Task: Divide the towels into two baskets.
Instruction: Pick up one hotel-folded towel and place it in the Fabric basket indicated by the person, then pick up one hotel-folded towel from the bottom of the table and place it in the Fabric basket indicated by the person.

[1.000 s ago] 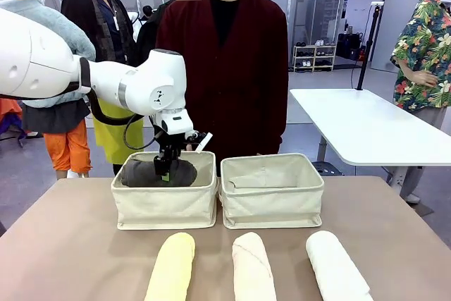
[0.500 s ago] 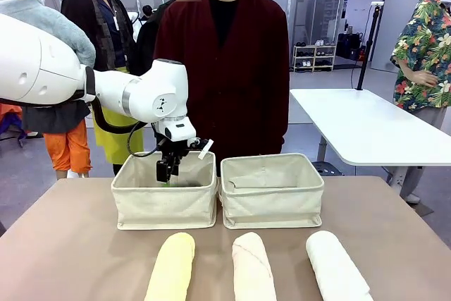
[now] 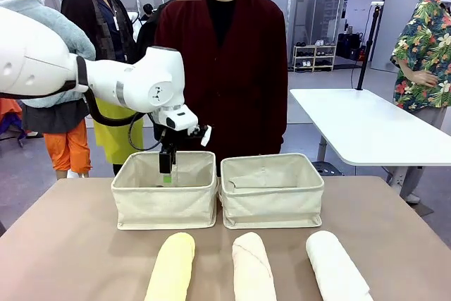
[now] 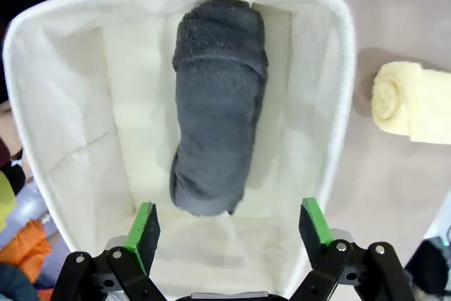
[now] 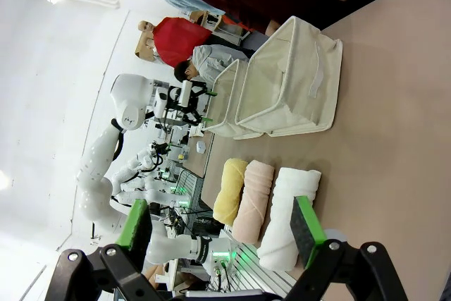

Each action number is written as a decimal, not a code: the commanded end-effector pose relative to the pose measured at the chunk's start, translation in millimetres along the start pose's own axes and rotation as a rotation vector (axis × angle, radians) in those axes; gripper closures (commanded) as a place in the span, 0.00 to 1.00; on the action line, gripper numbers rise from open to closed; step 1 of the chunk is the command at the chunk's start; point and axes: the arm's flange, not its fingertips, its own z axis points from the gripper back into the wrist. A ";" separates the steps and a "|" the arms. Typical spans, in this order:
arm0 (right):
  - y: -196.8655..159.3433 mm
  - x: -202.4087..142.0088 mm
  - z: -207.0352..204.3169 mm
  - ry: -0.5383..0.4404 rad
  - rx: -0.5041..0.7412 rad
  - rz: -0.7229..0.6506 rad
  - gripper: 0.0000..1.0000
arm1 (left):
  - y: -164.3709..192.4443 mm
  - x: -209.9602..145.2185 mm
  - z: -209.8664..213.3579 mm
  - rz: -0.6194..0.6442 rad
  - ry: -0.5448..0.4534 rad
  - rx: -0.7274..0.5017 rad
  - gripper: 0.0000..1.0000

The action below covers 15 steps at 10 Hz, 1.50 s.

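Observation:
The dark grey towel (image 4: 218, 96) lies loose on the floor of the left basket (image 4: 63, 103). My left gripper (image 4: 229, 227) hangs open straight above it, not touching it. In the front view that gripper (image 3: 168, 170) stands just above the left basket's (image 3: 163, 202) rim, with the right basket (image 3: 271, 202) beside it. Three rolled towels lie in a row at the table's near edge: pale yellow (image 3: 171, 267), pinkish cream (image 3: 252, 267) and white (image 3: 337, 267). My right gripper (image 5: 218, 227) is open and holds nothing, off to the side of the towels and baskets.
A person in a dark red cardigan (image 3: 232, 68) stands right behind the baskets at the far edge. The brown tabletop (image 3: 394, 244) is bare to the right of the right basket. A white table (image 3: 359, 125) stands beyond on the right.
My left gripper opened and let go of the dark grey towel, which dropped into the left basket. The gripper has hardly risen since.

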 end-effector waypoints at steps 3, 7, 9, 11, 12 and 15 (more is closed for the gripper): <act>3.6 -1.3 1.8 0.001 0.004 0.003 0.00 | 9.0 7.1 -15.7 -0.062 0.015 -0.009 0.00; 3.6 -1.3 1.8 0.001 0.004 0.003 0.00 | 9.0 7.1 -15.7 -0.062 0.015 -0.009 0.00; 3.6 -1.3 1.8 0.001 0.004 0.003 0.00 | 7.5 10.1 -19.6 -0.041 0.010 -0.017 0.00; 3.6 -1.3 1.8 0.001 0.004 0.003 0.00 | 3.2 -10.2 57.8 0.174 -0.145 -0.162 0.00; 3.6 -1.3 1.8 0.001 0.004 0.003 0.00 | -10.3 -30.4 84.2 0.190 -0.215 -0.186 0.00; 3.6 -1.3 1.8 0.001 0.004 0.003 0.00 | -64.0 -134.6 107.1 0.424 -0.448 -0.362 0.00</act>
